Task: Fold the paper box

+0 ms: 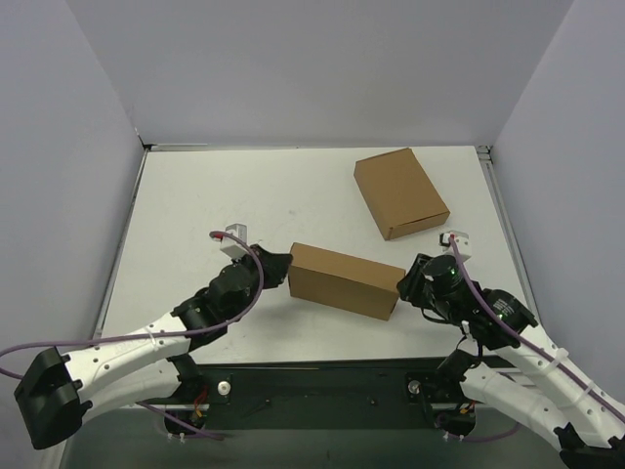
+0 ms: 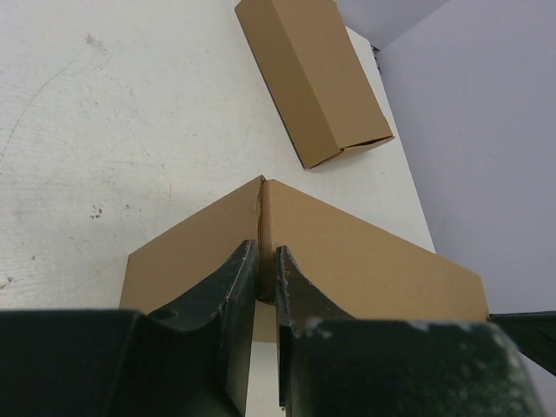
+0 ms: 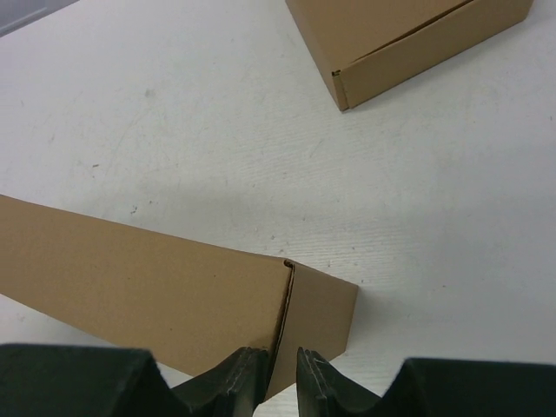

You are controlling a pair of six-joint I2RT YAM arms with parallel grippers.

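The paper box [image 1: 342, 279] is brown kraft cardboard, folded into a long closed shape, and lies in the middle of the table between both grippers. My left gripper [image 1: 283, 262] is at its left end. In the left wrist view its jaws [image 2: 267, 261] are nearly closed on the box's upright corner edge [image 2: 261, 208]. My right gripper [image 1: 405, 285] is at the right end. In the right wrist view its jaws [image 3: 280, 365] are part open at the corner seam [image 3: 285, 304] of the box. No loose flaps show.
A second, compact brown carton [image 1: 400, 192] lies at the back right, also seen in the left wrist view [image 2: 308, 78] and the right wrist view [image 3: 408, 43]. Grey walls enclose the white table [image 1: 215, 205] on three sides.
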